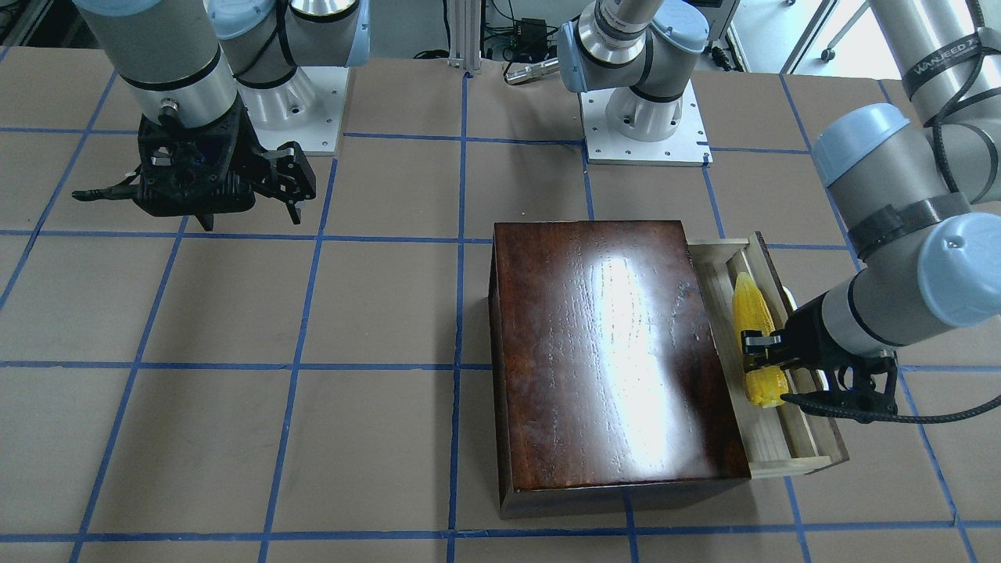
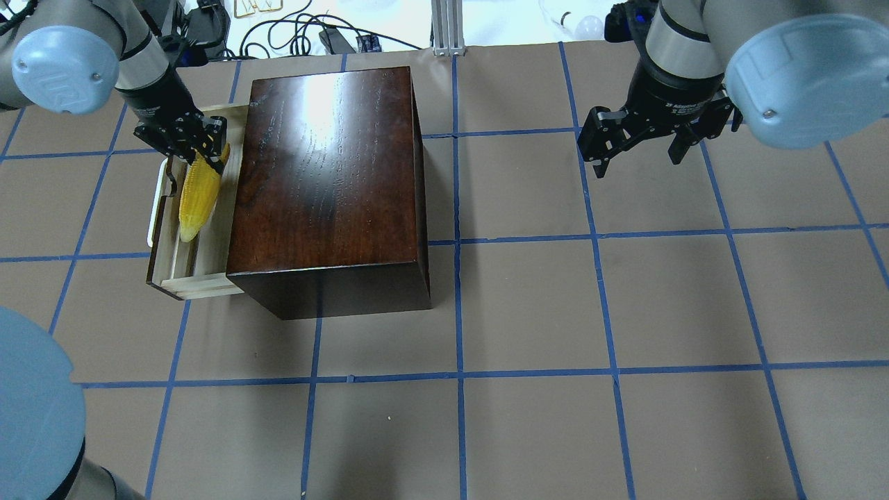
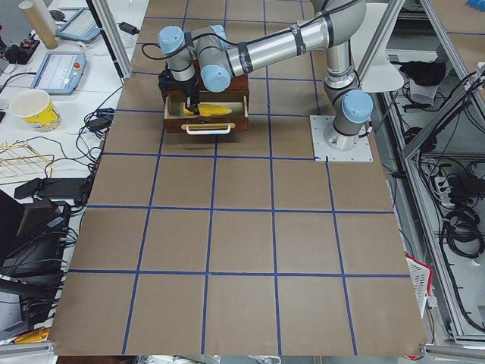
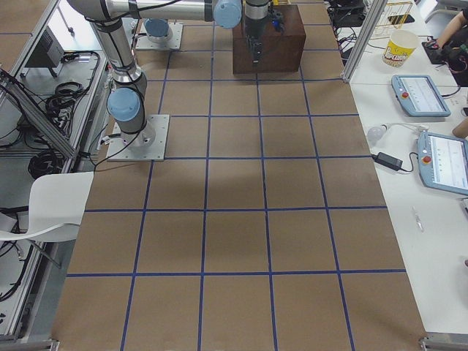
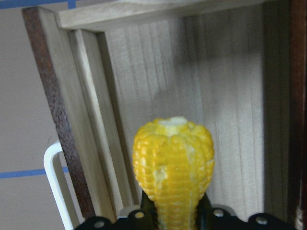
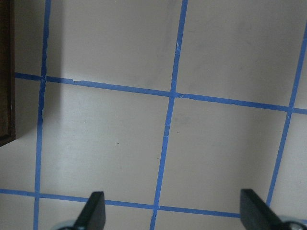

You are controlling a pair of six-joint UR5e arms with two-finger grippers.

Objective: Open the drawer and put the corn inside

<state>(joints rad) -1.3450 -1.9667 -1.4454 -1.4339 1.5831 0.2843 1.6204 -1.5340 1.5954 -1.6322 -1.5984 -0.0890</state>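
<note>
Clearly the drawer (image 2: 201, 285) stands pulled out of the dark wooden box (image 2: 326, 187). Seen from overhead, it juts from the box's 9 o'clock side, with its white bar handle (image 2: 154, 208) on the outer edge. The corn (image 2: 198, 198) lies lengthwise within the pale-wood tray, between the brown front panel and the box. Its tapered tip points toward 6 o'clock and its thick end toward 12 o'clock.

The left claw (image 2: 201, 149) is closed on the corn near the thick end, one finger on each side of the cob. In the front-facing view a short stub of cob sticks out past the fingers. The left wrist camera looks along the cob, with the tray's wooden floor behind it. Whether the corn touches that floor, I cannot tell.

The right claw (image 2: 637, 161) hangs over bare table (image 2: 555, 312) at about 2 o'clock in the overhead view, well apart from the box. Its fingers are spread wide and hold nothing. Its wrist camera shows only brown table, blue tape lines and a sliver of the box at 9 o'clock.
</note>
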